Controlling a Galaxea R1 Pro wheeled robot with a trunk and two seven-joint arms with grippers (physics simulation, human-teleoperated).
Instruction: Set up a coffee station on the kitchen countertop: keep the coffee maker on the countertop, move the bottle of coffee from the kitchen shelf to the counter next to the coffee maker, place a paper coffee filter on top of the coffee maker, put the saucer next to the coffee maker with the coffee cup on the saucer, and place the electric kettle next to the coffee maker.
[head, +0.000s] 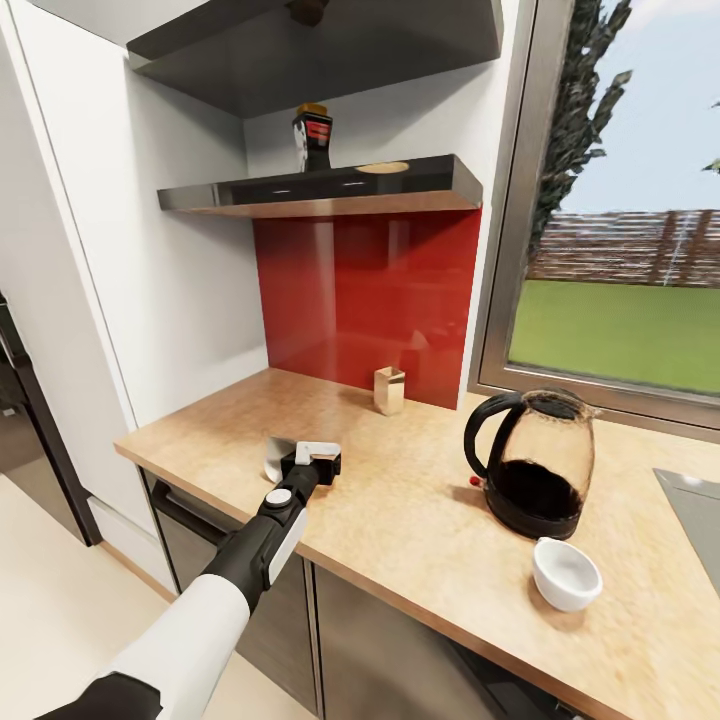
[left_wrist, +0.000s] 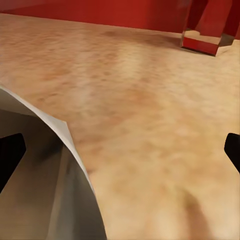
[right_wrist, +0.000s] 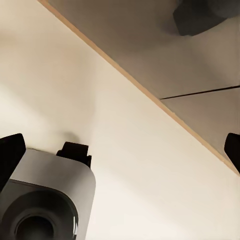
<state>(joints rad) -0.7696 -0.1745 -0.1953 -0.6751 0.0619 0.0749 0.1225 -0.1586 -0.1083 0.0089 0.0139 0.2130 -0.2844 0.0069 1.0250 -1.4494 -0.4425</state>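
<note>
A white paper coffee filter (head: 272, 457) lies on the pale wood-look countertop (head: 400, 500) near its front left edge. My left gripper (head: 313, 452) hangs low over the worktop just right of it. In the left wrist view the filter (left_wrist: 45, 175) curls up beside one dark finger (left_wrist: 10, 156), and the gripper (left_wrist: 120, 155) is open. The electric kettle (head: 535, 465) stands to the right, with the white coffee cup (head: 565, 573) in front of it. The bottle of coffee (head: 313, 138) stands on the dark shelf (head: 330, 188). My right gripper (right_wrist: 120, 150) is open, empty, above pale floor.
A small clear glass-like holder stands against the red backsplash. A flat round pale disc (head: 383, 167) lies on the shelf beside the bottle. A steel sink (head: 695, 505) starts at the right edge. A window runs behind the kettle.
</note>
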